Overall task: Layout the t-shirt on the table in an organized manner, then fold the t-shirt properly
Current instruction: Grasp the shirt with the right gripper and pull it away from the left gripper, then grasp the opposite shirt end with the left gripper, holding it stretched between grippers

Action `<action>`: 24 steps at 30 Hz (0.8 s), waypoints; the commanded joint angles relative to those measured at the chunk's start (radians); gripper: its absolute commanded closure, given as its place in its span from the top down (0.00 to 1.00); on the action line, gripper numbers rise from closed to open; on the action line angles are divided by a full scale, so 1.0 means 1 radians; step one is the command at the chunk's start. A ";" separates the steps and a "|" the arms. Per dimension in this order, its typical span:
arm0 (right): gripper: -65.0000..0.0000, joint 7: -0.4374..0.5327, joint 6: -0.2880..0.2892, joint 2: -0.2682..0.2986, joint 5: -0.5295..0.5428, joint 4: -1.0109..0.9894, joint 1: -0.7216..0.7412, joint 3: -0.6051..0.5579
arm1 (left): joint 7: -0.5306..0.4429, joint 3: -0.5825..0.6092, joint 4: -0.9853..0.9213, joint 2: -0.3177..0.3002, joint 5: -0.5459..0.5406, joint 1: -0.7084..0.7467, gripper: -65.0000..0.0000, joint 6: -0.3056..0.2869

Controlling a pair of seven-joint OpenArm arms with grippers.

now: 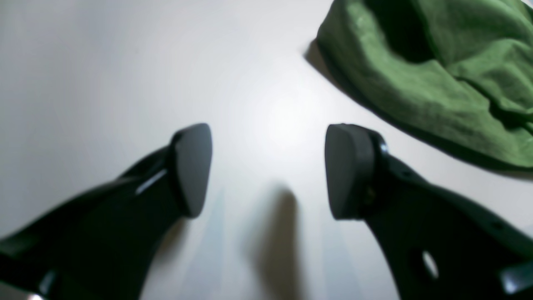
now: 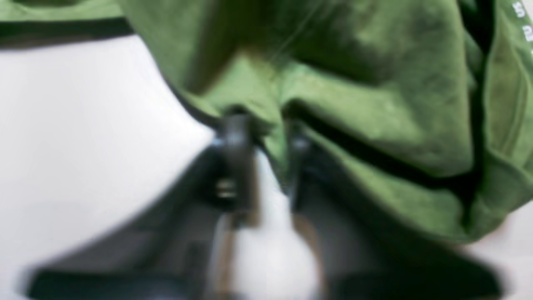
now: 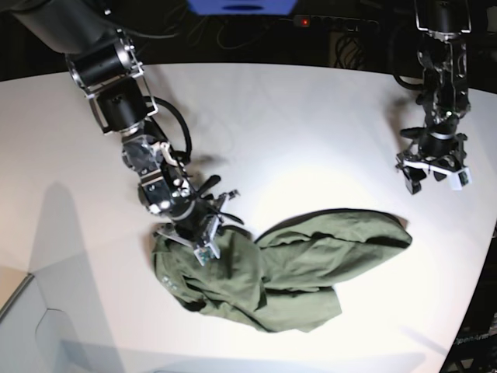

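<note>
We see the crumpled olive-green cotton t-shirt (image 3: 287, 268) bunched on the matte white table (image 3: 295, 124). Right gripper (image 2: 262, 137) pinches a fold of cloth; its wrist view and the base view show white neck print (image 2: 522, 21). Left gripper (image 1: 268, 171) hangs spread wide, holding nothing, near the shirt's edge.

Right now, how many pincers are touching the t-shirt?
1: the right pincer pinches the t-shirt at its edge; the left pincer hangs open over bare table.

Overhead base view; two close wrist views along grippers, sharing the t-shirt (image 3: 295, 264).
</note>
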 commanded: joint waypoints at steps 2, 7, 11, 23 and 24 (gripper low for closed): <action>0.00 0.015 -0.006 -0.001 0.007 0.076 0.011 0.009 | -0.026 -0.007 0.021 -0.017 -0.001 -0.002 0.64 0.000; 0.00 0.002 -0.006 0.052 0.011 0.420 -0.102 0.121 | -0.026 -0.009 0.019 -0.017 -0.001 -0.002 0.64 0.000; 0.00 -0.002 -0.006 0.059 0.008 0.661 -0.190 0.289 | -0.028 -0.009 0.019 -0.017 -0.001 -0.005 0.64 0.000; 0.00 -0.147 -0.005 0.108 0.071 0.812 -0.285 0.664 | -0.028 -0.066 0.021 -0.010 -0.008 -0.013 0.64 -0.006; 0.00 -0.147 -0.005 0.118 0.071 0.788 -0.297 0.665 | -0.028 -0.075 0.024 -0.010 -0.010 -0.013 0.64 -0.006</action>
